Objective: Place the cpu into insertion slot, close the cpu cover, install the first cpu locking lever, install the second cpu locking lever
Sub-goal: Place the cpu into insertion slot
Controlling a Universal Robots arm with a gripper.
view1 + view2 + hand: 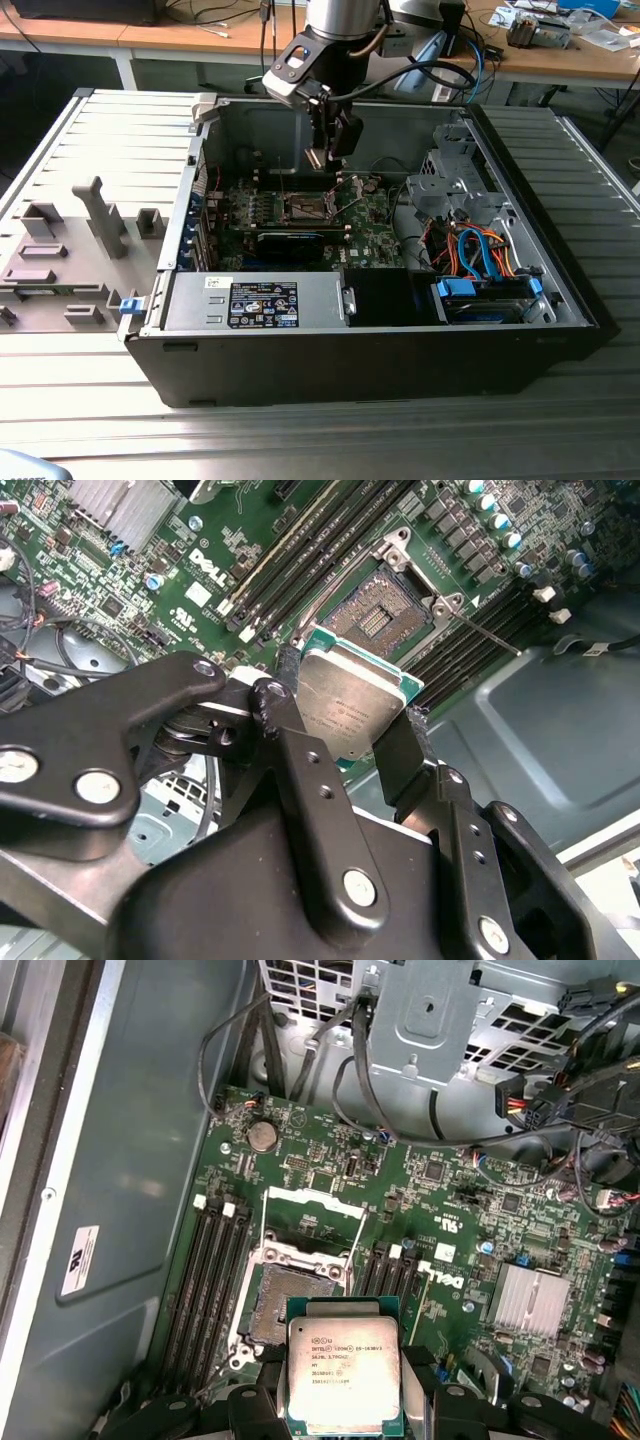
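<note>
My gripper hangs inside the open computer case, shut on the cpu. In both wrist views the silvery-grey chip sits clamped by its edges between the two black fingers. It is held above the green circuit board, apart from it. The insertion slot lies open just below and beside the chip, its dark centre bare. The cpu cover stands raised at the slot's far edge. A thin wire lever sticks out beside the socket.
Rows of narrow memory slots flank the socket. A long black card, a power supply, a metal drive cage and orange and blue cables crowd the case. A grey fixture plate lies at the exterior view's left.
</note>
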